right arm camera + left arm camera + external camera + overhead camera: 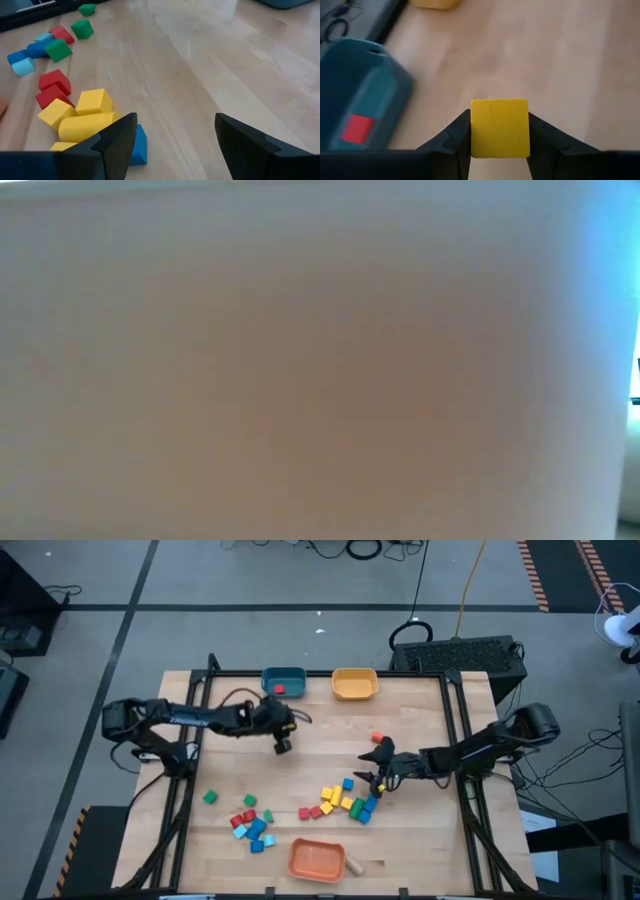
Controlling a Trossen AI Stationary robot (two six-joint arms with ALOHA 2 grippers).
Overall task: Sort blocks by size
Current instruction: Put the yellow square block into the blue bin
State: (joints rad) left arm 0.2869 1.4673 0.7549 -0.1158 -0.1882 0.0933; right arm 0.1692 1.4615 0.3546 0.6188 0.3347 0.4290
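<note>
Holding one yellow block (500,127), left claw (500,145)

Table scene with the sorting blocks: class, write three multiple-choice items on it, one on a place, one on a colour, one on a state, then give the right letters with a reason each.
1. Where does the orange bowl sit?
A. at the table's near edge, below the scattered blocks
B. at the far edge, between the other two bowls
C. off the table

2. What colour is the block lying in the teal bowl?
A. green
B. red
C. yellow

3. What is the left pincer doing?
A. hanging open and empty
B. gripping a yellow block
C. gripping a blue block

Answers:
1 A: the high view shows it at the near edge, while the teal bowl and the yellow bowl sit at the far edge.
2 B: a red block lies inside.
3 B: a yellow cube sits between its fingers.
</note>
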